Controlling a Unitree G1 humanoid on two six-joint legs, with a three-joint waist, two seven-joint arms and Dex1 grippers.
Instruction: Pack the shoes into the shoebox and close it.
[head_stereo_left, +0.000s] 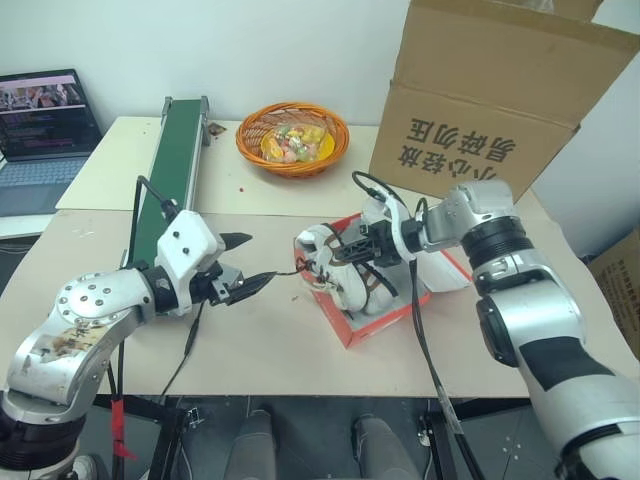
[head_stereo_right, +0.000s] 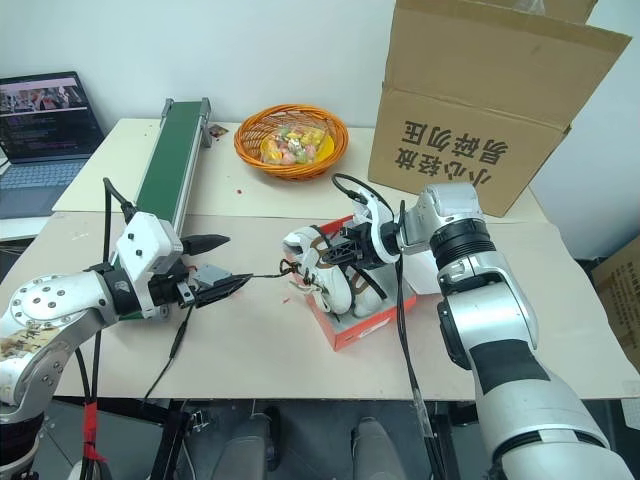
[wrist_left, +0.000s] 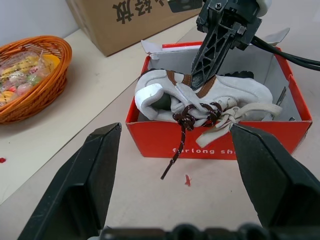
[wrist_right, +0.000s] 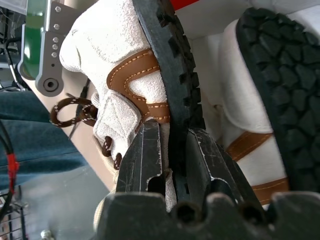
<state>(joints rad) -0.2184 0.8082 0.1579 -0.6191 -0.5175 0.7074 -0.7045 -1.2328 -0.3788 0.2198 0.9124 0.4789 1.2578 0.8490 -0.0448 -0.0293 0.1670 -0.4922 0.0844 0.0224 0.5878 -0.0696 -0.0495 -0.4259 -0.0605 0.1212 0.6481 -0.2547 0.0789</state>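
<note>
The right gripper (wrist_right: 172, 150) is clenching the black sole of one of the shoes (wrist_left: 200, 97), which is lying on its side in the shoebox (wrist_left: 220, 137) near the table's (head_stereo_left: 270, 340) front edge. The second shoe (wrist_right: 260, 130) beside it is partly cut off. The left gripper (head_stereo_left: 245, 265) is hanging released, short of the box. A dark lace (wrist_left: 177, 150) is trailing over the box's wall.

Pale tabletops (head_stereo_left: 250, 340) before a white wall (head_stereo_left: 280, 45), a laptop (head_stereo_left: 40, 125) on a side desk
</note>
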